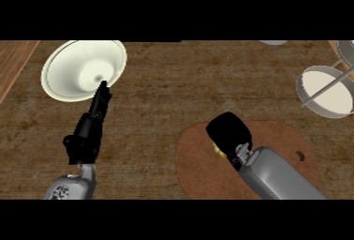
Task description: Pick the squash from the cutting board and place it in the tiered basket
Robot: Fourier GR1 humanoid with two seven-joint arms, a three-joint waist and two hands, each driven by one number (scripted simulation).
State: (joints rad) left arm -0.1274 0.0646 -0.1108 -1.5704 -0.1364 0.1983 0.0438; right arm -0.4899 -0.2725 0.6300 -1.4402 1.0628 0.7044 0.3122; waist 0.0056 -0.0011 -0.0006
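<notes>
Where visible, squash beneath right robot hand

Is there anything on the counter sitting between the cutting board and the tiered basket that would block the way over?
Nothing visible does. The right hand is over the squash on the cutting board, and only bare counter lies between the board and the tiered basket at upper right. The bowl is far left.

The brown counter carries a cream bowl, a round cutting board and the tiered basket.
</notes>
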